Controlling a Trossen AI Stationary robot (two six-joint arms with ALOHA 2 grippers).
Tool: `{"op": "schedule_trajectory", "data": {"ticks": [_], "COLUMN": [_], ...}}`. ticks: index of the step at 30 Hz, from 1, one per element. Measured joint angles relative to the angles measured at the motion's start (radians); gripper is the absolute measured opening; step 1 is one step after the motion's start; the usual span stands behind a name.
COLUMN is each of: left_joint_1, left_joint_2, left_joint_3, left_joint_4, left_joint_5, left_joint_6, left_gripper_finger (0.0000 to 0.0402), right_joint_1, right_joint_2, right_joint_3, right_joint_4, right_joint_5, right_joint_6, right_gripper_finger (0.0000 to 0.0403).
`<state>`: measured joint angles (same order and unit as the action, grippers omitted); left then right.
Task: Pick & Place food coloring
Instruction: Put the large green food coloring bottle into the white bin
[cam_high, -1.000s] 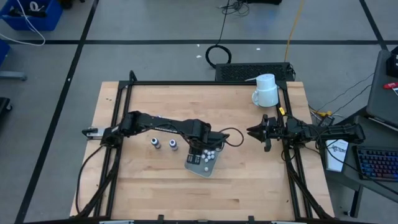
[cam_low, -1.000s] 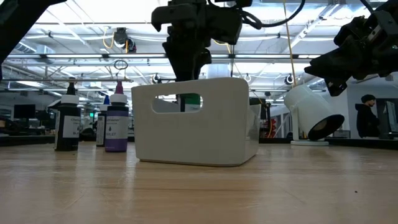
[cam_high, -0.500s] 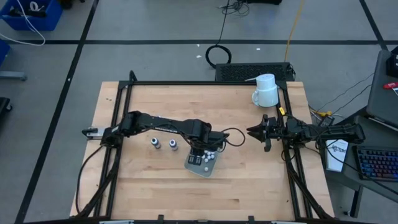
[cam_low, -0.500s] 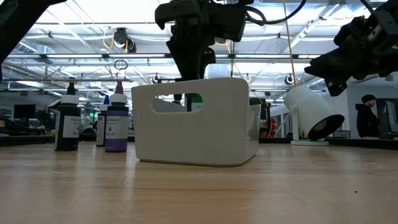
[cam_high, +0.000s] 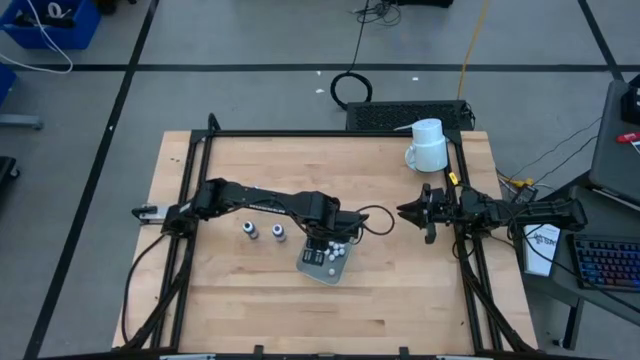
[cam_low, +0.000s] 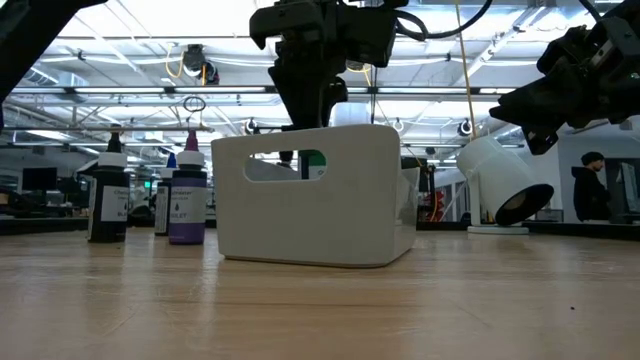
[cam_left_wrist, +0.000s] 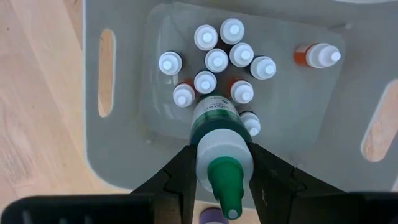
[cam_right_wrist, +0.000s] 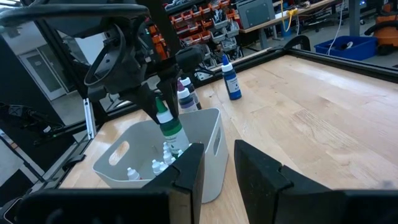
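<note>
High view: left tool (cam_high: 322, 240) hangs over the white bin (cam_high: 325, 262) at desk centre; right tool (cam_high: 416, 212) idles well apart, fingers parted. Left wrist view: the tool grips a green food-coloring bottle (cam_left_wrist: 217, 134), long axis vertical, directly above the white-capped bottles (cam_left_wrist: 217, 60) already binned.

Even, bright overhead light fills the scene, and ceiling strip lamps (cam_low: 120, 45) glare white across the low view from 9 to 3 o'clock. The arms show as dark silhouettes against them. The worktop (cam_low: 320, 310) blurs softly near the lens; shadows stay faint.
</note>
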<state>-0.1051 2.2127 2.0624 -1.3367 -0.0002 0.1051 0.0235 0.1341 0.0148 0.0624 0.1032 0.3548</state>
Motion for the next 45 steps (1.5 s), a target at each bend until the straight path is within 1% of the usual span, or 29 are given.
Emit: {"op": "schedule_trajectory", "data": {"ticks": [21, 29, 39, 41, 45], "left_joint_1": [0.001, 0.016, 0.019, 0.019, 0.017], "left_joint_2": [0.0, -0.006, -0.006, -0.006, 0.003], "left_joint_3": [-0.001, -0.08, -0.088, -0.088, -0.094], "left_joint_4": [0.001, 0.021, 0.041, 0.041, 0.036], "left_joint_5": [0.0, 0.005, 0.022, 0.022, 0.026], "left_joint_6": [-0.001, -0.02, -0.01, -0.011, -0.018], "left_gripper_finger": [0.0121, 0.0121, 0.0121, 0.014, 0.0216], "right_joint_1": [0.0, 0.0, 0.0, 0.0, 0.0], "right_joint_2": [0.0, 0.0, 0.0, 0.0, 0.0], "right_joint_3": [0.0, 0.0, 0.0, 0.0, 0.0], "right_joint_4": [0.0, 0.001, 0.0, 0.0, 0.0], "right_joint_5": [0.0, 0.0, 0.0, 0.0, 0.0], "right_joint_6": [0.0, 0.0, 0.0, 0.0, 0.0], "right_gripper_finger": [0.0077, 0.0077, 0.0077, 0.0077, 0.0077]}}
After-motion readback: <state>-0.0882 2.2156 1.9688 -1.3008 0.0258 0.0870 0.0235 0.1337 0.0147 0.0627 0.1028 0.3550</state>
